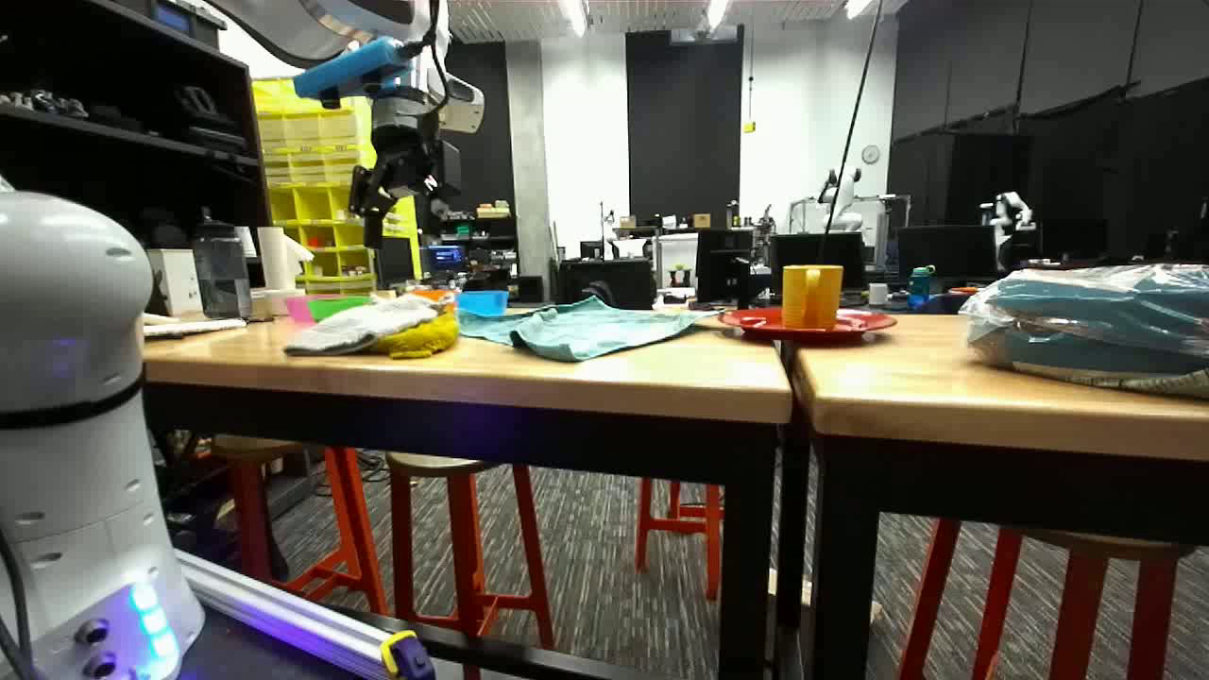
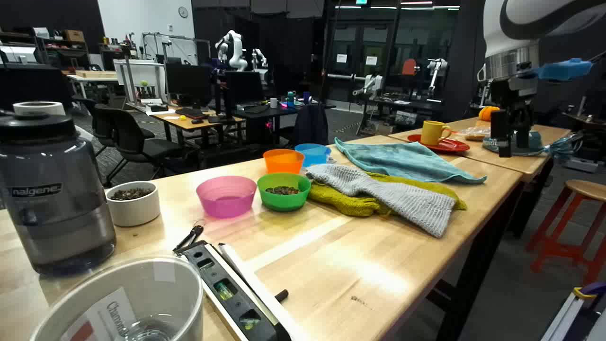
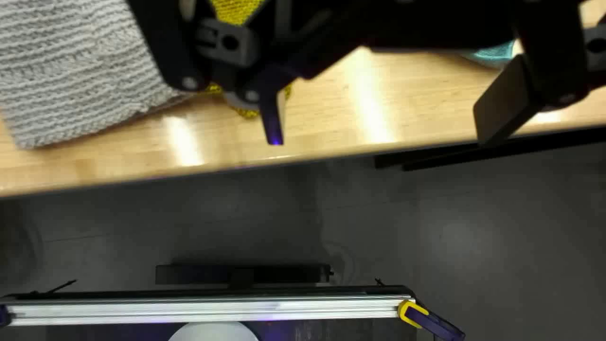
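My gripper is open and empty, its two fingers wide apart with wood tabletop showing between them. It hangs high above the table in both exterior views and touches nothing. Below it, a grey knitted cloth lies partly over a mustard-yellow cloth. A teal cloth lies spread beside them; only a corner of it shows in the wrist view. A yellow mug stands on a red plate farther along, at the seam between two tables.
Pink, green, orange and blue bowls stand near the cloths; the green one holds dark bits. A water bottle, white cup and level stand or lie at the near end. A plastic-wrapped package lies beyond the plate.
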You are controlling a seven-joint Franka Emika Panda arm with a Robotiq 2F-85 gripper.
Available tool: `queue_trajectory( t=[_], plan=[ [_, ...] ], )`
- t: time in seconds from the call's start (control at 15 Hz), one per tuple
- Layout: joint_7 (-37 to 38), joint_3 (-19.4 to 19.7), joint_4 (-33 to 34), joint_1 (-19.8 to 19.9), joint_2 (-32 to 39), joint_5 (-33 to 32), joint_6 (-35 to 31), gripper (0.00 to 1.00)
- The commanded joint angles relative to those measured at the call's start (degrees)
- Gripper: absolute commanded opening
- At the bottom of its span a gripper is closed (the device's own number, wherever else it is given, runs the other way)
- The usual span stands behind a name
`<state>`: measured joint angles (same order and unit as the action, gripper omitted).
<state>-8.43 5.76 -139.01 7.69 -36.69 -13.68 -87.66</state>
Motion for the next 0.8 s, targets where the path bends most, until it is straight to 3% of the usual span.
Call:
queue_trajectory(
  t=[0.0,0.4,0.73],
  plan=[
    [0.5,0.8,0.1,-1.0,0.0,-0.3,0.2,1.00],
    [2.6,2.4,2.4,-0.5,3.9,2.4,-1.4,1.00],
    [3.7,6.0,5.3,0.8,10.6,5.5,-8.5,1.00]
  ],
)
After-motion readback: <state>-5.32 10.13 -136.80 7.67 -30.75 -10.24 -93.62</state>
